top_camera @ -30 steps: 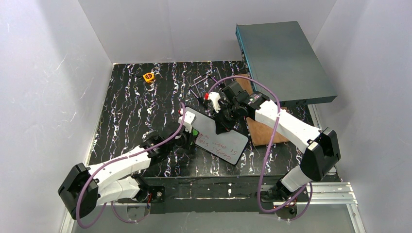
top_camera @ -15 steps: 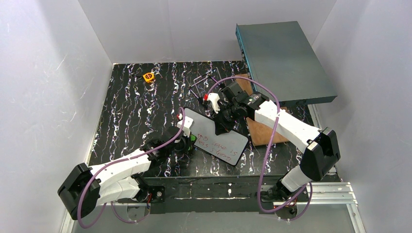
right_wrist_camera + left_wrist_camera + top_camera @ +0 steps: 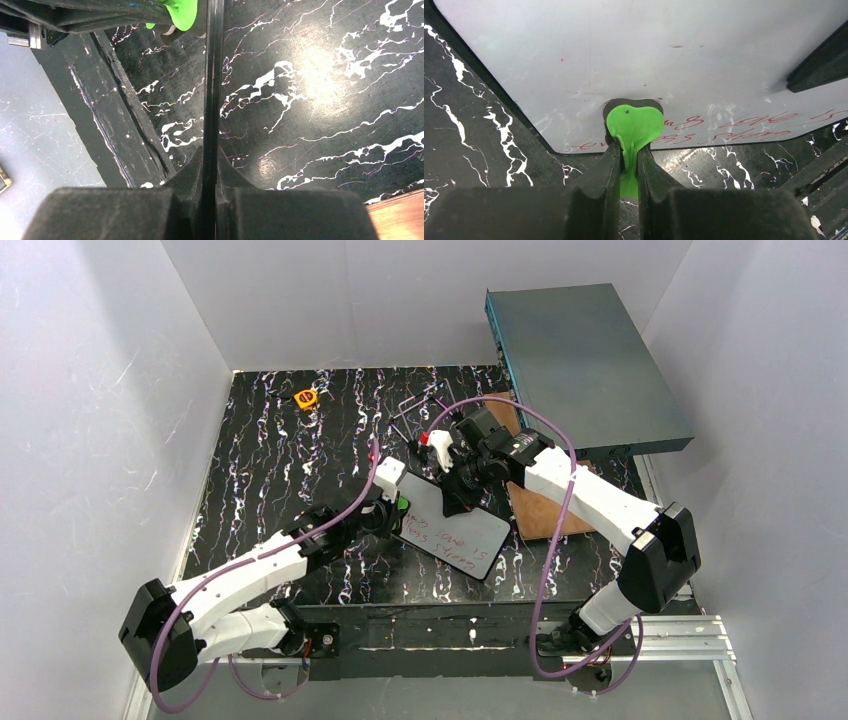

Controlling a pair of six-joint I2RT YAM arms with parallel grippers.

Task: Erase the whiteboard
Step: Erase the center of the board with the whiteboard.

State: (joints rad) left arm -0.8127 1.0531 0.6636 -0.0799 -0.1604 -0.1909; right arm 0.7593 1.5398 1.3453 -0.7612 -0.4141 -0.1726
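The left claw [image 3: 628,152] is pressed together on the thin stem of a green eraser [image 3: 634,122]. The eraser's heart-shaped head lies against the whiteboard [image 3: 684,60] near its lower edge. Red writing [image 3: 744,125] runs off from the eraser toward 3 o'clock. The whiteboard sits mid-table, just ahead of the two arms. At its far end the right claw [image 3: 210,165] is pinched shut on its thin edge, which the right wrist view shows end-on, and it seems to hold the board propped off the table [image 3: 310,100].

The likeliest trouble is the eraser. It is held only by that narrow stem, so a hard push could twist it or squeeze it out of the jaws. A light or tilted pass would smear the ink rather than lift it.

Sideways force could also make the board pivot or slip in the right claw's edge grip. A long sweep toward 3 o'clock brings the left claw close to the right one, so they could knock together.

In the overhead view a wooden board [image 3: 545,510] lies at the whiteboard's 3 o'clock and a grey-teal box [image 3: 585,365] at 1 o'clock. A swinging whiteboard might strike the wooden one.
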